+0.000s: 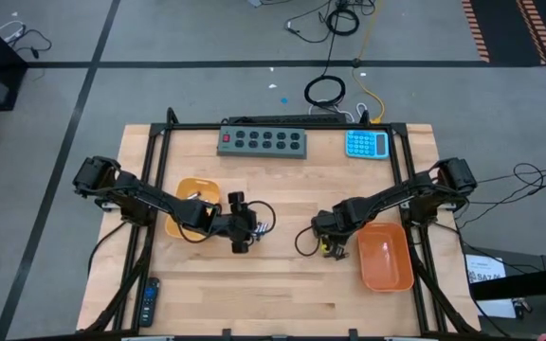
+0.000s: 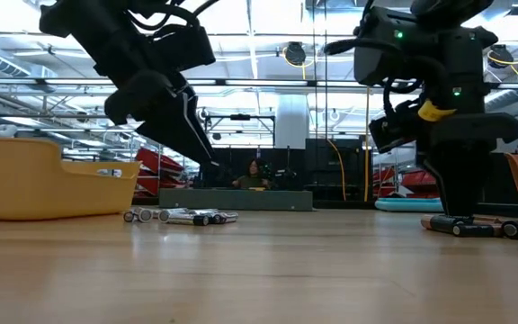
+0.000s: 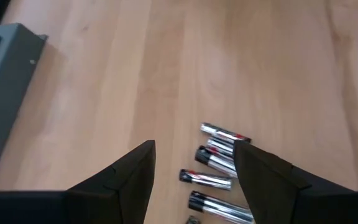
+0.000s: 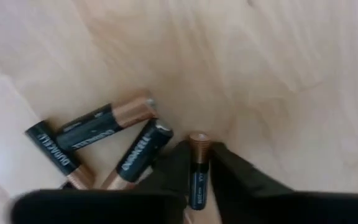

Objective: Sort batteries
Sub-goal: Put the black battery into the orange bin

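Right end effector (image 4: 197, 163) grips a dark battery (image 4: 198, 169); left end effector (image 3: 194, 168) hovers open.

The silver batteries (image 3: 213, 163) lay flat in a loose cluster on the wood, each silvery-white with a dark end and a red mark near it, most roughly parallel. In the low view they formed a short row (image 2: 183, 216) on the tabletop. Well apart from them lay the dark batteries (image 4: 101, 140), black with copper ends, three fanned out at different angles and touching or nearly so. A fourth dark battery (image 4: 198, 171) sat pinched between two dark fingers, copper end pointing away.
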{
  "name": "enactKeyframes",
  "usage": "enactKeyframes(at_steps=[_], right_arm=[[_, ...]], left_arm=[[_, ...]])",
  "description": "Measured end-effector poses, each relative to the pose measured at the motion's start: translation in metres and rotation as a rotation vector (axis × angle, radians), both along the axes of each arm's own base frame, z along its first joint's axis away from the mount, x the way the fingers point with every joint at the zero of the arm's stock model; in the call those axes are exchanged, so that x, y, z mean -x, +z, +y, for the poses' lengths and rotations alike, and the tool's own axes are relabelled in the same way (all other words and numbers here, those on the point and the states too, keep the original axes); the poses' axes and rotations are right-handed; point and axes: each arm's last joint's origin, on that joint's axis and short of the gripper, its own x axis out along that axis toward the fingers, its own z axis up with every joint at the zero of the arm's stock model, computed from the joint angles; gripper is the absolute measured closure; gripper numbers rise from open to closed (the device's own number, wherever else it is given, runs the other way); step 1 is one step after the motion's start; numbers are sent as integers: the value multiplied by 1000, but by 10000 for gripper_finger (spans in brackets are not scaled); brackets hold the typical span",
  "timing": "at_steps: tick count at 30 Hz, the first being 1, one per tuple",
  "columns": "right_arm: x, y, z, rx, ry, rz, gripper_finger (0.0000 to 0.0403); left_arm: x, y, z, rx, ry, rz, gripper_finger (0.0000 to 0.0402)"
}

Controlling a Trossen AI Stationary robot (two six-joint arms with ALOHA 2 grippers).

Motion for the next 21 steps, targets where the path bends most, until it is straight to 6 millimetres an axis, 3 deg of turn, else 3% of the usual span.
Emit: enactKeyframes(at_steps=[2, 6, 13, 17, 21], right_arm=[[0, 1, -5, -18, 14, 0, 388], [1, 6, -18, -36, 35, -9, 387], [13, 46, -36, 132, -19, -136, 399], [35, 70, -24, 140, -66, -152, 400], [54, 102, 7, 109, -89, -349, 401]], left_arm=[[0, 0, -1, 26, -14, 6, 175], [0, -1, 1, 74, -20, 16, 175], [0, -1, 2, 19, -63, 34, 175], [-5, 2, 5, 17, -49, -16, 175], [-11, 6, 11, 42, -8, -90, 176]])
